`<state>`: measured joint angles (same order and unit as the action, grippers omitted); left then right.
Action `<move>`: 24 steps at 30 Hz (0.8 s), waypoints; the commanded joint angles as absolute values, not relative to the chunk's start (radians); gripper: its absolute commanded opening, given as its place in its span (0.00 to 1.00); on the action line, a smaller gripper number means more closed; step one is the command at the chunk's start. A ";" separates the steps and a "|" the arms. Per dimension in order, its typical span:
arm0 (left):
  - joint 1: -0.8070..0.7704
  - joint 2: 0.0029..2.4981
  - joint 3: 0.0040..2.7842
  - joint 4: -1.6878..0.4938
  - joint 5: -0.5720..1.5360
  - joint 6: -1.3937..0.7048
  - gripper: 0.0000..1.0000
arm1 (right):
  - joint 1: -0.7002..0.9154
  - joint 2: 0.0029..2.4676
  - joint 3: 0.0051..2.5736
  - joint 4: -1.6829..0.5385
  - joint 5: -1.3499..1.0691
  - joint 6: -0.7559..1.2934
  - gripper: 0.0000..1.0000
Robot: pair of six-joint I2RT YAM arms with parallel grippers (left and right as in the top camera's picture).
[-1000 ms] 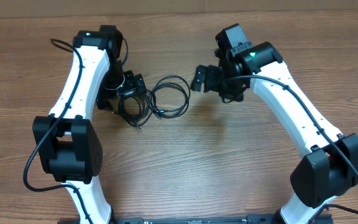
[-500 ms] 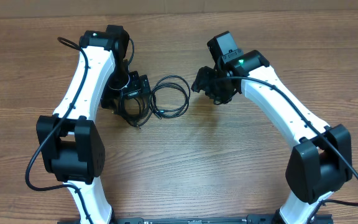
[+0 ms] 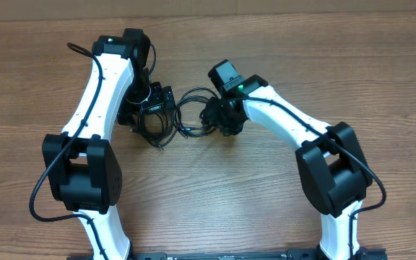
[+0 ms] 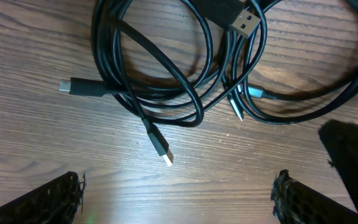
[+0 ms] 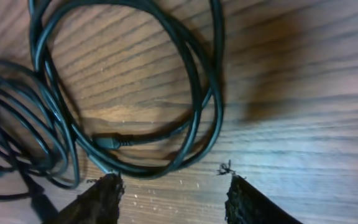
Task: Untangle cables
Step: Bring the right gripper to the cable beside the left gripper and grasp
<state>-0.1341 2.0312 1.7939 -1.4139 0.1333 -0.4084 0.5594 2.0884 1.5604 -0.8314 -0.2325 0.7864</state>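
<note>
The cables (image 3: 191, 92) are thin black cords lying in loose loops on the wooden table between the two arms. My left gripper (image 3: 154, 108) hovers over their left part. In the left wrist view it (image 4: 179, 199) stands wide open over bare wood, and a small plug end (image 4: 84, 88) and tangled loops lie just beyond its fingertips. My right gripper (image 3: 214, 115) is at the right edge of the loops. In the right wrist view it (image 5: 174, 199) is open with bare wood between its fingers (image 5: 101, 200), and a cable loop (image 5: 216, 74) curves just past the tips.
The wooden table (image 3: 266, 202) runs to a far edge at the top of the overhead view. Thicker black cables (image 3: 38, 188) hang along the white arms. A flat metal USB plug (image 4: 244, 18) lies among the cords.
My right arm has swung left, up to the right side of the cable loops, and its jaws have narrowed. The left arm shifted slightly early on, then held still. The cables have not moved.
</note>
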 commanded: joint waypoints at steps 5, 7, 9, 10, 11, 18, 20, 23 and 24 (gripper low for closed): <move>-0.138 2.001 1.814 -1.412 0.123 -0.397 1.00 | 0.565 2.099 1.555 -0.779 -0.231 0.811 0.45; -0.138 2.001 1.814 -1.410 0.123 -0.397 1.00 | 0.570 2.103 1.555 -0.774 -0.204 0.811 0.45; -0.138 2.001 1.814 -1.409 0.123 -0.397 1.00 | 0.578 2.106 1.555 -0.774 -0.173 0.812 0.45; -0.138 2.001 1.814 -1.409 0.123 -0.397 1.00 | 0.582 2.112 1.555 -0.770 -0.169 0.812 0.45; -0.138 2.001 1.814 -1.409 0.123 -0.397 1.00 | 0.585 2.113 1.555 -0.764 -0.175 0.812 0.46; -0.138 2.001 1.814 -1.410 0.123 -0.396 1.00 | 0.589 2.123 1.555 -0.731 -0.133 0.812 0.45; -0.138 2.001 1.814 -1.411 0.122 -0.396 1.00 | 0.589 2.128 1.555 -0.733 -0.112 0.817 0.45; -0.138 2.001 1.814 -1.410 0.123 -0.396 1.00 | 0.589 2.138 1.555 -0.736 -0.113 0.841 0.45; -0.138 2.001 1.814 -1.410 0.123 -0.396 1.00 | 0.589 2.144 1.555 -0.736 -0.113 0.842 0.45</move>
<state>-0.1341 2.0312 1.7939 -1.4105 0.1333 -0.4084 0.5884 2.1132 1.5593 -0.7353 -0.1452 0.8188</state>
